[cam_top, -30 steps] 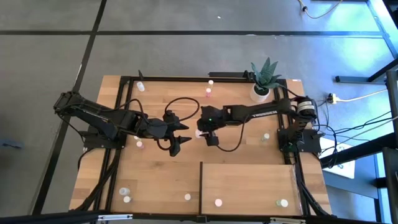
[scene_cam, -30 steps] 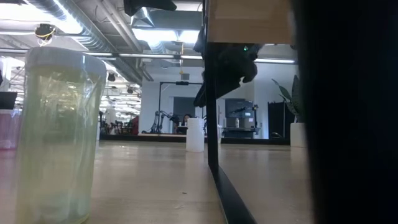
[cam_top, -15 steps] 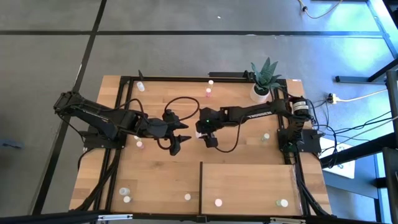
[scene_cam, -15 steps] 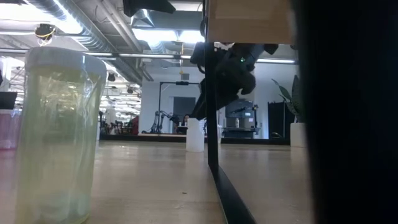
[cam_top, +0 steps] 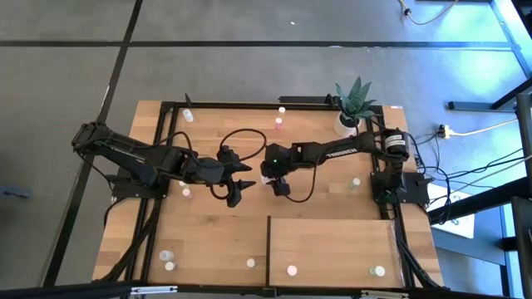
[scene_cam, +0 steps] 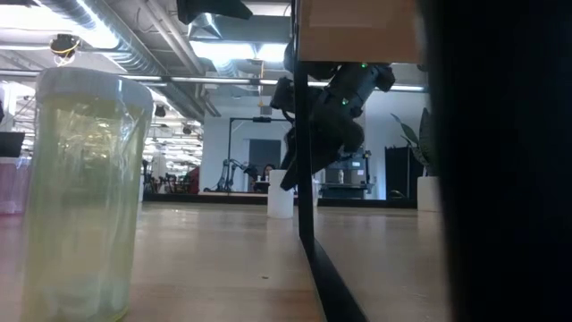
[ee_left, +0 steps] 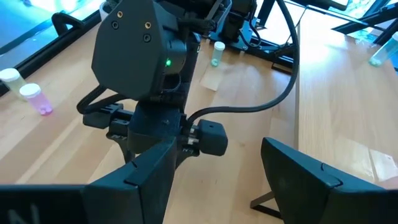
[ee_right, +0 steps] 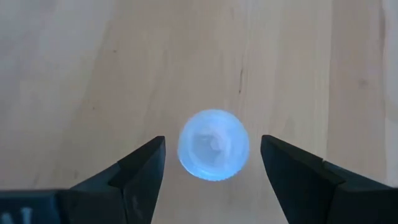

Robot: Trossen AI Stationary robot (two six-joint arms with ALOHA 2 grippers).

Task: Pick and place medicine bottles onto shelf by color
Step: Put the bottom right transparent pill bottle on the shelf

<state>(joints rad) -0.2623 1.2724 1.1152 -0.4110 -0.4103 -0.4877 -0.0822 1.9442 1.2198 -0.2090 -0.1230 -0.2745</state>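
Right wrist view: your right gripper (ee_right: 212, 163) hung wide open over a bottle (ee_right: 213, 145). The descent was centred over it. Left gripper (cam_top: 238, 189) waited nearby, open, empty.

In the low view a dark upright edge (scene_cam: 304, 161) hid part of the right gripper (scene_cam: 299, 174), and most of the rest showed right of that edge. The pink bottle (scene_cam: 11, 183) was cut off by the frame. From above, the bottle (cam_top: 268, 178) beside the right gripper was too small for colour.
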